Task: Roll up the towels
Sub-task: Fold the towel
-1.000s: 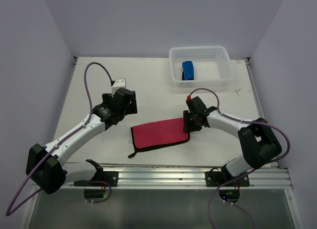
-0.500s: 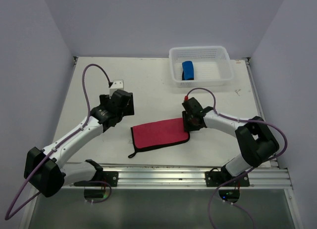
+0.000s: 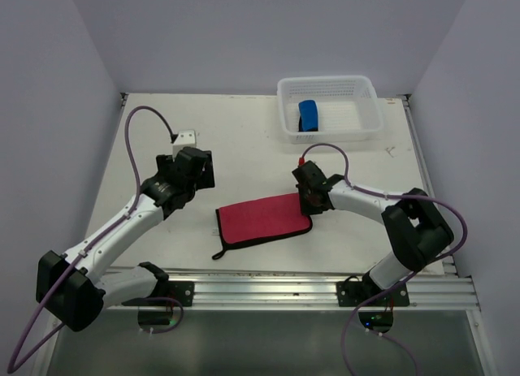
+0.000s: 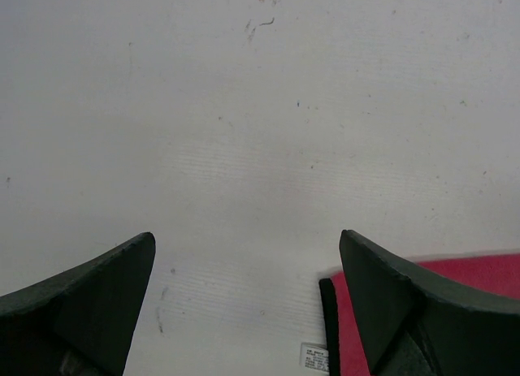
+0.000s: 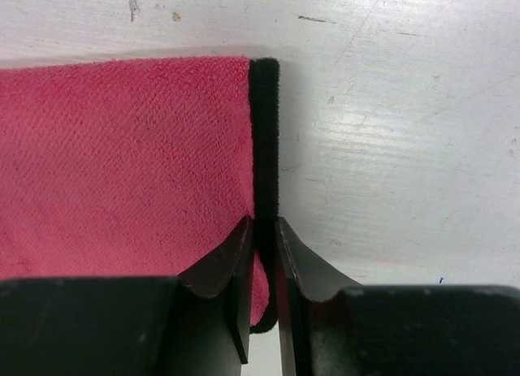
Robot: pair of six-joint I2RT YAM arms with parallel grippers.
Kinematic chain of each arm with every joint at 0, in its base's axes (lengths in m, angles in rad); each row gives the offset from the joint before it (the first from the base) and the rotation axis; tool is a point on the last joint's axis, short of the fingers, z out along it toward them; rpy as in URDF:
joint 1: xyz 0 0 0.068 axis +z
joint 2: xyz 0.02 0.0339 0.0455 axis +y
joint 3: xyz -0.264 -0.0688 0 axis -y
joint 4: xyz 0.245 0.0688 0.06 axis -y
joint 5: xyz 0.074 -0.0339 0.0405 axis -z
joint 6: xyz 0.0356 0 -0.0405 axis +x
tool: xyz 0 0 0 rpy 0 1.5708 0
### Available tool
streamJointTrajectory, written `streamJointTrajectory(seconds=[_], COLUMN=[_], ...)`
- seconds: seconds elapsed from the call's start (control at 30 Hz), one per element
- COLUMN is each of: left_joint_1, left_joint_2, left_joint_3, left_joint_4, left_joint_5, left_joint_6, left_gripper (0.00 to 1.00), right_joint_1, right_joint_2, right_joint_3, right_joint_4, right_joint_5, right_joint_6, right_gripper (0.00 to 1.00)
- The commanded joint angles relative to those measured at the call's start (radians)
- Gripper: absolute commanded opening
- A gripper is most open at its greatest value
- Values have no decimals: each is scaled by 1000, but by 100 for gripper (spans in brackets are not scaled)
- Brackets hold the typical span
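Left: left claw (image 3: 203, 175) released, its dark fingers (image 4: 81, 291) spread wide over bare white desk (image 3: 244, 140), nothing held. In the left wrist view, one corner of the flat pink-red cloth towel (image 4: 479, 274) with dark edging shows beside the right-hand finger, with a small white label (image 4: 313, 356) at its edge

Centre: the pink-red cloth towel lies flat on the desk near the front edge, between the two arms. A dark strand of edging trails off its near-left corner

Right of centre: right claw (image 3: 313, 205) clenched on the pink-red cloth towel at its right side. The right wrist view shows the black edging (image 5: 264, 149) pinched between the two fingertips, cloth on one side, bare desk on the other

Right, at the back: white mesh plastic basket (image 3: 341, 134) on the desk, well apart from both claws. Inside it sits a bright blue rolled towel (image 3: 309, 116)
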State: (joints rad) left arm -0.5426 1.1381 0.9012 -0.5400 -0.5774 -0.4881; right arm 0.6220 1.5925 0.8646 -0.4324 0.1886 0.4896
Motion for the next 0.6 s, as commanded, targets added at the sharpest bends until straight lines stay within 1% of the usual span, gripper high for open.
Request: streamJointTrajectory(seconds=[0.0, 0.13, 0.23, 0.43, 0.53, 0.57], left_joint_1=[23, 27, 27, 30, 32, 32], left_joint_2=[-31, -35, -35, 14, 40, 51], left_joint_3=[-5, -10, -15, -8, -10, -10], left_joint_4=[32, 40, 46, 54, 74, 75], left_joint_5=[11, 34, 51, 129, 244, 263], left_joint_6=[19, 23, 28, 51, 69, 74], left_gripper=[100, 100, 99, 100, 100, 99], right_joint_1=[-5, -11, -21, -33, -34, -34], right_joint_2=[20, -12, -37, -129, -166, -173], right_joint_3=[-21, -19, -10, 43, 82, 103], right_joint_4=[-66, -98, -135, -238, -290, -301], right_joint_5=[54, 69, 83, 133, 149, 153], right_joint_6=[7, 6, 1, -37, -68, -74], right_gripper=[17, 5, 0, 0, 0, 0])
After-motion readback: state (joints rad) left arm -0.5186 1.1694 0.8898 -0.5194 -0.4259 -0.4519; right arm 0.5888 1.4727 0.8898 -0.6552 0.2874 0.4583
